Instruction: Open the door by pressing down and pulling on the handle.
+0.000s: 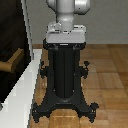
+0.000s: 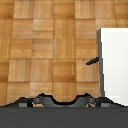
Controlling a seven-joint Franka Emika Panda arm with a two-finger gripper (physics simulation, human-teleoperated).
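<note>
The door (image 1: 11, 35) is a tall dark brown-black panel in a pale frame (image 1: 30, 30) at the exterior view's left, standing shut in that frame. The handle (image 1: 10, 63), a short tan lever bar, sticks out from the panel about halfway up. In the wrist view the door's pale frame (image 2: 115, 60) shows as a white block seen from above. A small dark stub (image 2: 92, 61) juts from its side; I cannot tell whether it is the handle. Only the arm's grey-white hand and wrist links (image 1: 67, 12) show above the pedestal. No gripper fingers appear in either view.
The black robot pedestal (image 1: 65, 70) stands on wood-tiled floor (image 1: 107, 75) just beside the door frame, its spread feet (image 1: 64, 109) low in the exterior view. The wrist view looks down on the floor (image 2: 45, 45) and the pedestal's foot (image 2: 62, 102).
</note>
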